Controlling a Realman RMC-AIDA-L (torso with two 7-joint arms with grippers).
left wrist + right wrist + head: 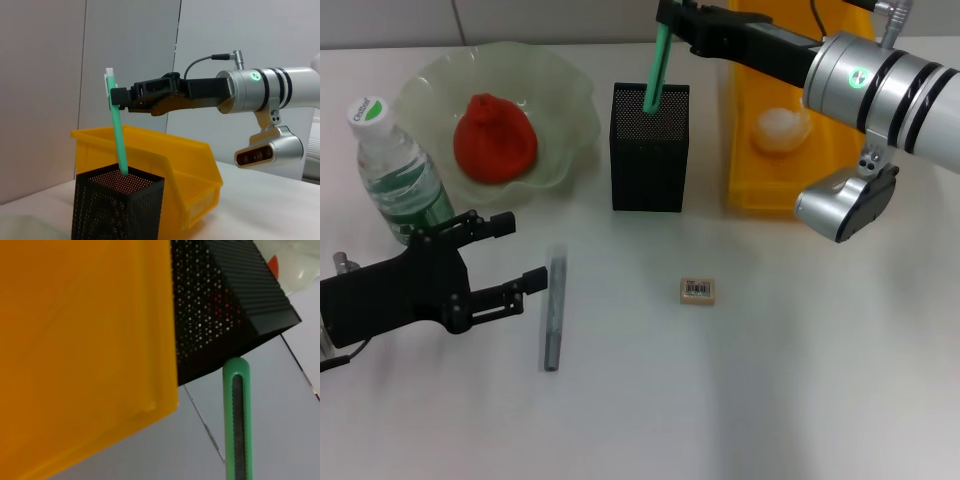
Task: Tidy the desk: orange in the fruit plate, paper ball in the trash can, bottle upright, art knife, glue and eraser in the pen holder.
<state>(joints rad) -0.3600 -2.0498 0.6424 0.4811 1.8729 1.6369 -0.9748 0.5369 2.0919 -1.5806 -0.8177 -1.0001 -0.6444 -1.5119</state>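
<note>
here art knife (pixel 657 68) stands near-upright, tip in pen holder (pixel 649 147).

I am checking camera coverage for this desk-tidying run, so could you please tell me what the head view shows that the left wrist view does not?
Unlike the left wrist view, the head view shows the clear plastic water bottle, orange on the pale green fruit plate, grey glue stick, small tan eraser, white paper ball and left gripper. Both views show the grey wall behind. Both share the black mesh pen holder, yellow bin and right gripper lowering the green art knife.
</note>
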